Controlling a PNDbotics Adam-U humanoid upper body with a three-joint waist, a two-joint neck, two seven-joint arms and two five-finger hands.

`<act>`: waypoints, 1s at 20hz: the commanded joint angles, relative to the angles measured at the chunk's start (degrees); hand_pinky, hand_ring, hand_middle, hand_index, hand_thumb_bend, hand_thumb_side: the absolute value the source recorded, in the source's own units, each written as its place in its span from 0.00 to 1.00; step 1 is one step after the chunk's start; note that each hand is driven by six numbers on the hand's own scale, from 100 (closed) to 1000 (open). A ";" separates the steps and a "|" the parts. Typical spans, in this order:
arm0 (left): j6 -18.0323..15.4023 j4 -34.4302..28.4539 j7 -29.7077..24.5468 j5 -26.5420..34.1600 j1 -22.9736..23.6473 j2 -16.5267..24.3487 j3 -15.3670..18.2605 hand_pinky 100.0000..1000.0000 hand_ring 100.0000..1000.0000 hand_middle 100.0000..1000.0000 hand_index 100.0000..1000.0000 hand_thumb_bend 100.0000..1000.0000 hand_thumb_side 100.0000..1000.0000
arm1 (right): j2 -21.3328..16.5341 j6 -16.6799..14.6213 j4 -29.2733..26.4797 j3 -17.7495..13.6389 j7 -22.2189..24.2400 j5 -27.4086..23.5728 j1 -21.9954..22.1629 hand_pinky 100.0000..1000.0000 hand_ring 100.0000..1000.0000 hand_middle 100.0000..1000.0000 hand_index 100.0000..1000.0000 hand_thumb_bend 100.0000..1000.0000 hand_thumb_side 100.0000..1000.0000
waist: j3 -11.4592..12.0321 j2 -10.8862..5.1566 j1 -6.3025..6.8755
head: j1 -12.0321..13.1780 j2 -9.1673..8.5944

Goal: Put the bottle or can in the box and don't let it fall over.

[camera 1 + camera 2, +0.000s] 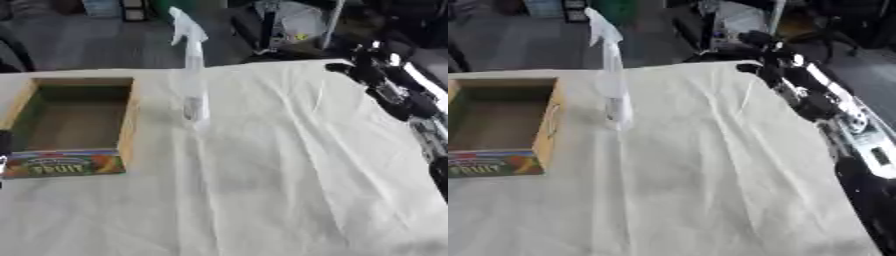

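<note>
White cloth (289,190) covers the whole table, pretty wrinkled, with creases running down the middle toward the near edge. Next biggest is the box (129,117), an open wooden one sitting on the left side of the cloth. Its near face has a colourful label and you can read "FRUIT" on it; the smaller print above that is too blurry for me. Nothing visible inside, just the brown bottom.

Right arm (833,107) comes in along the table's right edge, black with silver bits, and the right hand (765,60) sits over the far right corner of the cloth, well apart from everything else. Can't tell if its fingers are curled or straight. Just a sliver of the left hand showing at the left edge of the view.

Bottle (193,100) is a clear spray one with a white trigger top, standing upright on the cloth just right of the box, outside it. No readable label on it.
</note>
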 commanded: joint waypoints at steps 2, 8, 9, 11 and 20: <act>-0.17 -1.77 -0.32 0.40 -1.51 0.10 -0.26 0.72 0.73 0.57 0.78 0.47 0.61 | -2.57 0.59 6.14 1.18 2.41 0.14 -4.85 0.93 1.00 1.00 1.00 0.00 0.41 | 1.49 -0.85 0.62 | -2.58 -1.51; -0.13 -2.61 0.14 0.51 -3.30 -0.06 0.67 0.72 0.73 0.57 0.78 0.50 0.53 | -1.03 0.42 15.62 2.62 5.73 3.60 -11.54 0.94 1.00 1.00 1.00 0.00 0.41 | 6.20 -0.34 1.74 | -7.44 -2.52; -0.11 -2.72 0.40 0.48 -3.59 -0.07 0.94 0.72 0.73 0.57 0.78 0.50 0.53 | -0.74 0.09 17.22 2.74 6.20 4.19 -12.47 0.94 1.00 1.00 1.00 0.00 0.41 | 6.95 -0.24 1.87 | -8.26 -2.71; -0.08 -2.98 0.88 0.47 -4.36 -0.13 1.44 0.72 0.73 0.57 0.78 0.50 0.53 | -0.31 -0.85 20.41 2.90 7.06 5.40 -14.26 0.94 1.00 1.00 1.00 0.00 0.41 | 8.79 -0.01 2.08 | -10.20 -3.04; -0.11 -3.51 1.27 0.64 -6.94 -0.65 1.91 0.72 0.73 0.57 0.78 0.49 0.53 | 0.60 -6.90 31.26 3.25 8.95 10.89 -19.69 0.96 1.00 1.00 1.00 0.00 0.41 | 13.33 0.39 1.85 | -15.58 -3.98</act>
